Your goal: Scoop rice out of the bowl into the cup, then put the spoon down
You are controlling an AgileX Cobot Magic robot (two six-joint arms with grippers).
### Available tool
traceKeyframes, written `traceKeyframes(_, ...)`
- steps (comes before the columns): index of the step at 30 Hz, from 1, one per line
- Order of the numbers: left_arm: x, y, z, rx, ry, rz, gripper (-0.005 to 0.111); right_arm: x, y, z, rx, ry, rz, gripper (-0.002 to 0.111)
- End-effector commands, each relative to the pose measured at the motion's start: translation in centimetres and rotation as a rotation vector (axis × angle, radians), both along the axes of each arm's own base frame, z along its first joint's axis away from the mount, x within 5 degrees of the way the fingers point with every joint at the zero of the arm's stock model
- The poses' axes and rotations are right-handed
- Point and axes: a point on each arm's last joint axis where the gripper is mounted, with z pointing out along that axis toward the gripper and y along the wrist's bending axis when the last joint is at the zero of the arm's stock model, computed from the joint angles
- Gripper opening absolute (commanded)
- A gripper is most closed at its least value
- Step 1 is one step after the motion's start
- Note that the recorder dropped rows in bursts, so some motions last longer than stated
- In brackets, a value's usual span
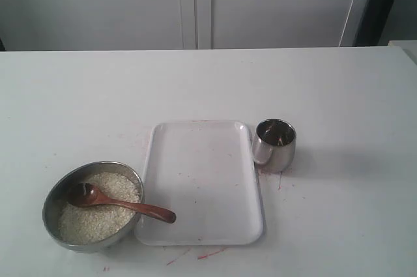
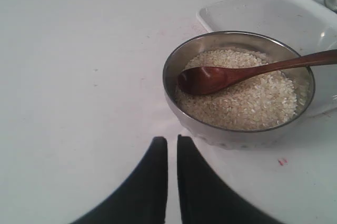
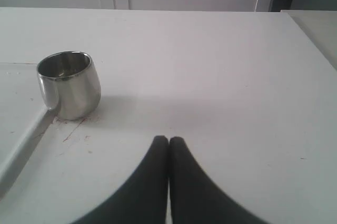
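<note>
Standing at the near left of the plain white table (image 1: 339, 94), wide round steel bowl (image 1: 49, 210) with dull grey sides, upright, holding a mass of small white uncooked rice (image 1: 98, 218) heaped well up its walls. Dark reddish-brown wooden spoon (image 1: 120, 203) with oval head and long slender handle: head resting hollow-up on the rice in the bowl's left half, handle running right across the rim, its end overhanging the tray's near left corner. Left gripper (image 2: 172, 140), black: jaws all but closed, only a thin slit between them, nothing held; hanging short of the bowl and apart from it. Right gripper (image 3: 168, 140), black: jaws pressed together, nothing held; well apart from the cup. Shallow white rectangular tray (image 1: 202, 186) with rounded corners, just right of the bowl at centre. Thin red smears (image 1: 212, 252) on the table by the tray's near edge. Small shiny rounded steel cup (image 1: 274, 145) without handle, upright, just beside the tray's far right corner; whether it touches the tray cannot be told; inside dark, contents not discernible. Pale panelled wall (image 1: 195, 3), farthest, beyond the table.
</note>
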Motion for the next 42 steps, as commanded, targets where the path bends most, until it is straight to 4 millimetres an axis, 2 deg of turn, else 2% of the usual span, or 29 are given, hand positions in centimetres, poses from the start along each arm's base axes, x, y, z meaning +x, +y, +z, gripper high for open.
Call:
traceKeyframes(1, 0.0, 0.0, 0.1, -0.009, -0.002, -0.005, 0.014, 0.0, 0.0, 0.0, -0.001, -0.008, -0.007, 0.0)
traceKeyframes(20, 0.0, 0.0, 0.1, -0.009, -0.002, -0.005, 0.014, 0.0, -0.1, 0.0, -0.032, -0.013, -0.001, 0.0)
traceKeyframes(33, 0.0, 0.0, 0.1, -0.009, -0.002, -0.005, 0.014, 0.3, 0.6, 3.0, 0.14, -0.344, 0.053, 0.0)
traceKeyframes(37, 0.0, 0.0, 0.1, -0.009, -0.002, -0.005, 0.014, 0.2, 0.7, 3.4, 0.164, -0.392, 0.065, 0.0)
traceKeyframes(42, 0.0, 0.0, 0.1, -0.009, -0.002, -0.005, 0.014, 0.1, 0.9, 4.2, 0.301, -0.473, 0.086, 0.0)
